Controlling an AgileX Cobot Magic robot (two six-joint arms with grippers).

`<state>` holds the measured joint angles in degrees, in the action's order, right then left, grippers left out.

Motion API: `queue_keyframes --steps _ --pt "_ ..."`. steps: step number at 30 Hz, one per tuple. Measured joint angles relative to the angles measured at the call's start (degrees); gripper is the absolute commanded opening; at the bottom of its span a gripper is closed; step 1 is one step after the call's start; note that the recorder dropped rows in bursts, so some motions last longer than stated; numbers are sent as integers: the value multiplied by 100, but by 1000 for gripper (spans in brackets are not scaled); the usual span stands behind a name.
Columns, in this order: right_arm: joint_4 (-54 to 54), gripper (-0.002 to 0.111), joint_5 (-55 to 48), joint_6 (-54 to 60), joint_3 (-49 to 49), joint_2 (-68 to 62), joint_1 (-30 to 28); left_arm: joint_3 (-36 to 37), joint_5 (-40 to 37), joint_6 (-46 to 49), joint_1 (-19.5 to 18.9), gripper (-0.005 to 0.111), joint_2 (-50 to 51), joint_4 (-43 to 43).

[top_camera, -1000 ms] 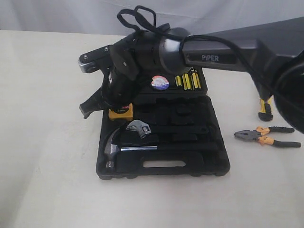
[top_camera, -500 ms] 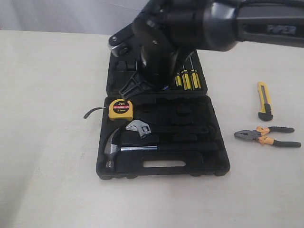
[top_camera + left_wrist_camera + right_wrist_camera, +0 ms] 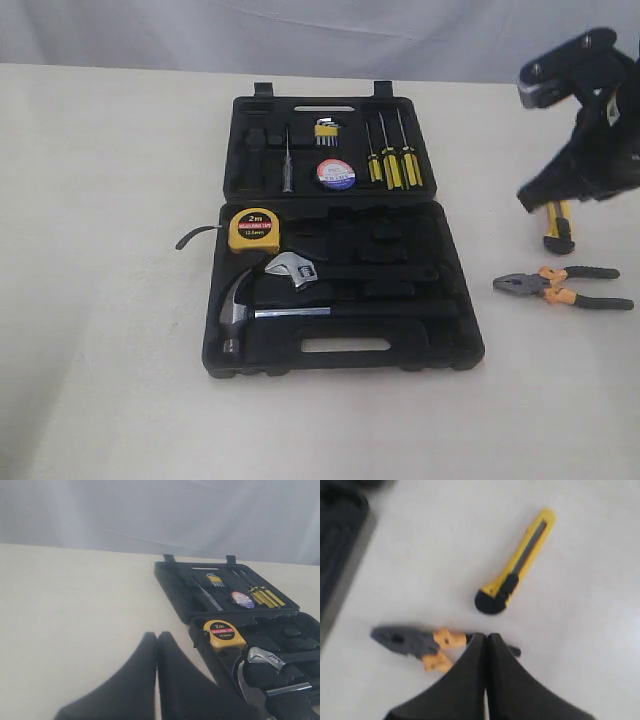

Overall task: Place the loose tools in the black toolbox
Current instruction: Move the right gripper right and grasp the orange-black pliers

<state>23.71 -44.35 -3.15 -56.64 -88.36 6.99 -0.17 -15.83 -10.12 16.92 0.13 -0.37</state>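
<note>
Tool status first: the right tool [image 3: 485,637] has its jaws pressed together with nothing between them. In the exterior view it hangs over the right side of the surface [image 3: 110,300], just above the yellow-black utility knife [image 3: 556,228]. The left tool [image 3: 156,636] is likewise pinched together and empty, and is held well above the surface, off to the toolbox's left.

Pliers with orange-black handles [image 3: 560,287] lie flat on the surface right of the black toolbox [image 3: 440,355], near the knife but apart from it. The right wrist view shows both below the closed tips.

Inside the open box, the yellow tape measure [image 3: 253,229] sits at the upper left corner of the base tray, and its strap hangs out over the edge. The black tape roll with blue-white label [image 3: 336,174] rests in the lid half. By my reading two of the four loose tools are in, and the knife and pliers are left.

Against the earlier frames, the right arm has swung off the toolbox: a second ago its tool was over the tape measure, then over the lid, now out by the knife. The tools themselves lie where they did.
</note>
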Motion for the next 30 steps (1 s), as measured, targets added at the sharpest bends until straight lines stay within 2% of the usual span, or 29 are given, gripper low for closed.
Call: queue_keyframes --steps 4,10,18,20,22,25,26,27,30 --pt "-58 -1 -276 413 270 -244 -312 0 0 0 0 0 0 0" --pt "-944 -1 -407 1681 270 -260 -312 0 0 0 0 0 0 0" --pt "-998 0 -291 1985 270 -480 -312 0 0 0 0 0 0 0" --pt "-998 9 -278 1983 270 -699 -312 0 0 0 0 0 0 0" --pt "-998 25 -278 1983 270 -946 -312 0 0 0 0 0 0 0" --pt "-998 64 -278 1946 270 -1267 -312 0 0 0 0 0 0 0" --pt "-998 72 -292 1946 270 -1340 -312 0 0 0 0 0 0 0" --pt "-985 75 -292 1946 270 -1416 -312 0 0 0 0 0 0 0" --pt "-907 76 -119 1946 270 -1516 -312 0 0 0 0 0 0 0"
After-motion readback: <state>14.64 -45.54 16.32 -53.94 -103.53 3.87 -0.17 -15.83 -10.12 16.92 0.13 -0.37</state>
